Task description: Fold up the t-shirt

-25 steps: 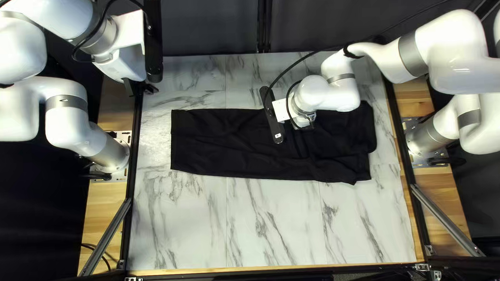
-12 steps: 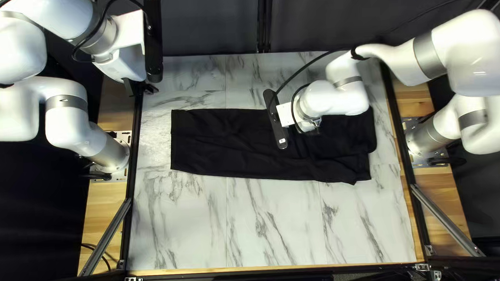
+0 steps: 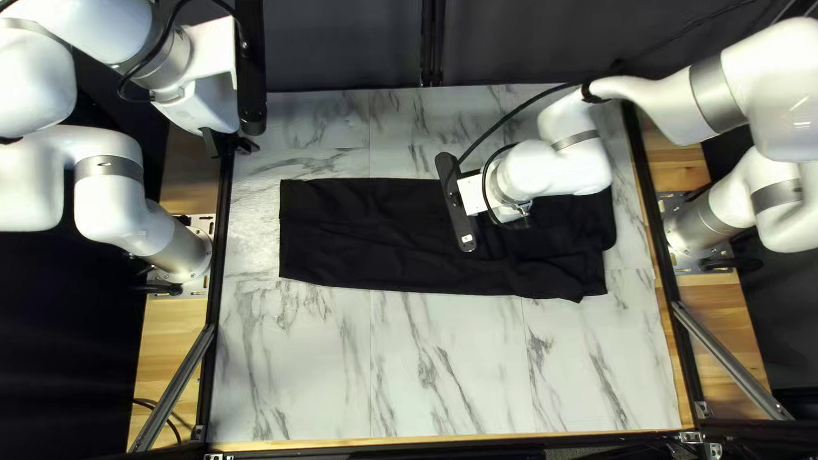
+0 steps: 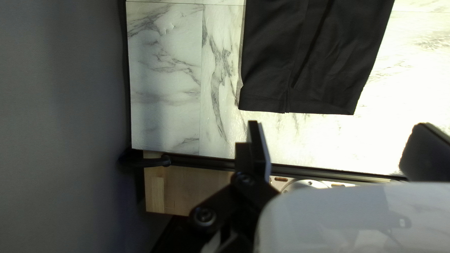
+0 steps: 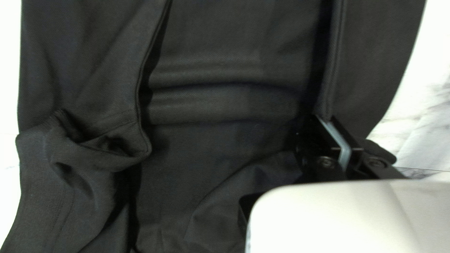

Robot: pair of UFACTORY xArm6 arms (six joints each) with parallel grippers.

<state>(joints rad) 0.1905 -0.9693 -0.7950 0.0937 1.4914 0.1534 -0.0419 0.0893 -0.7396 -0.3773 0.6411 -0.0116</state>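
Mid-worktop [image 3: 435, 378]: black cloth t-shirt [image 3: 362, 232], long axis left-right, narrower end toward left base. Right claw [image 3: 519, 222] shifted toward its base since earlier, clamped on t-shirt. Left claw [image 3: 239, 145]: fingers apart.

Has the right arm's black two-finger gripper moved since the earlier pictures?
Yes; in the top left view, the right gripper has moved slightly toward the right and near edges of the white marbled table.

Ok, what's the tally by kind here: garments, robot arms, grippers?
Black fabric t-shirt: 1
White jointed robot arms (left arm, right arm): 2
Black two-fingered grippers (left gripper, right gripper): 2
Total: 5
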